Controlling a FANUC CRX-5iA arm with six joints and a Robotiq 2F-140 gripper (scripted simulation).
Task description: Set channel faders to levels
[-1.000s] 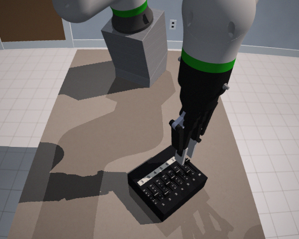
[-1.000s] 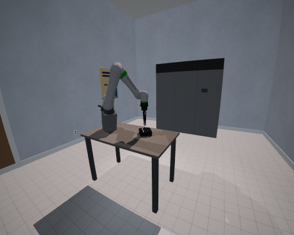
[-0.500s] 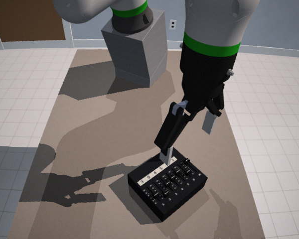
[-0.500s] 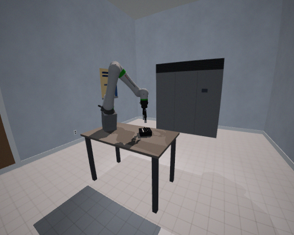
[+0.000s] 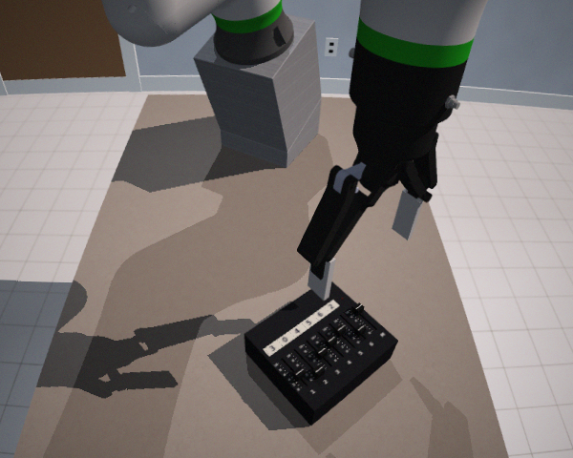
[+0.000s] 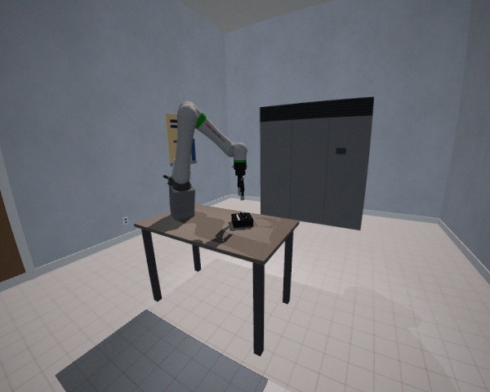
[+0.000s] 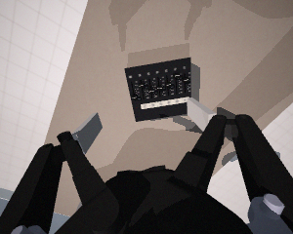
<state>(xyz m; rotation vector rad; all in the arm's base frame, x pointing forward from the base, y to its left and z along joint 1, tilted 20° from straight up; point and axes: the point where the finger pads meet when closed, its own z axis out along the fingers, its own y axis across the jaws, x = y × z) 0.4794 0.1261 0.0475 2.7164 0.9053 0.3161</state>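
The black lighting desk [image 5: 280, 387] [image 6: 242, 220] [image 7: 137, 108] stands flat on the table, turned at an angle. A white tape strip [image 5: 302, 327] [image 7: 163, 103] along its back edge reads 3, 0, 4, 5, 6, 2. Several channel faders [image 5: 321, 352] sit below the tape with their caps at different heights; the exact levels are too small to read. The master fader [image 5: 360, 309] at the right end stands near the tape end of its slot. My gripper [image 5: 364, 252] [image 6: 240, 192] [image 7: 143, 113] is open wide and empty, well above the back of the desk and touching nothing.
The brown table [image 5: 178, 246] [image 6: 258, 240] carries the robot's grey pedestal [image 5: 266, 108] [image 6: 180, 204] at its far end. A tall grey cabinet [image 6: 317, 164] stands against the back wall. A grey mat [image 5: 10, 344] [image 6: 161, 358] lies on the tiled floor.
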